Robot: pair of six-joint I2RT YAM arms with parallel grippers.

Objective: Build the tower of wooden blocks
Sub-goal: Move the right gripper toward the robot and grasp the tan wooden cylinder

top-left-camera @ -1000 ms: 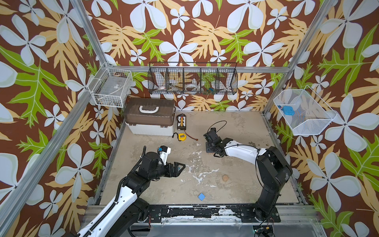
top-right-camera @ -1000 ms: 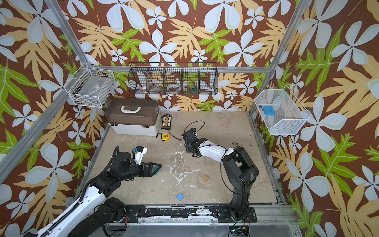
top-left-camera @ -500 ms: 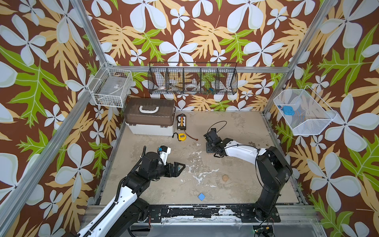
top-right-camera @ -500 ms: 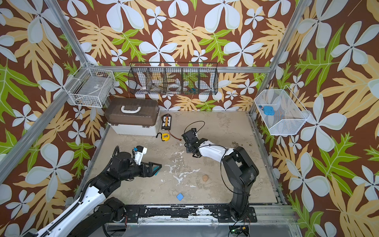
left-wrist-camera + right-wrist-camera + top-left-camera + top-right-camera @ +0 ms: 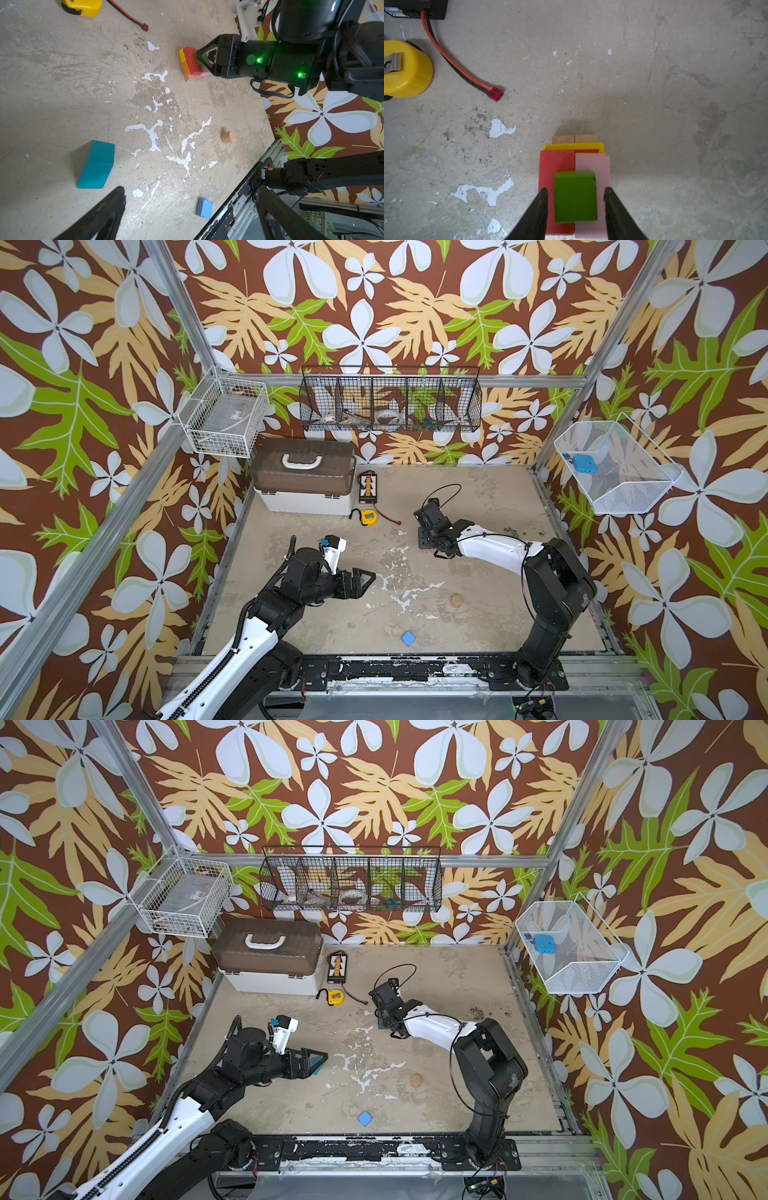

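Note:
The tower [image 5: 191,62] stands on the table: plain wood planks [image 5: 575,138] at the base, a yellow block [image 5: 574,146], then a red block [image 5: 556,166] and a pink block [image 5: 593,164] side by side, with a green block [image 5: 575,195] on top. My right gripper [image 5: 575,189] is open and straddles the green block with a gap on each side. In both top views this gripper [image 5: 430,537] hides the tower. My left gripper [image 5: 191,189] is open and empty. A teal block [image 5: 96,164] lies just ahead of it.
A plain wood cylinder [image 5: 457,600] and a blue block [image 5: 408,639] lie loose toward the table's front. A yellow tape measure [image 5: 368,516], a red-plugged cable [image 5: 496,94] and a brown-lidded white box [image 5: 305,477] sit at the back left.

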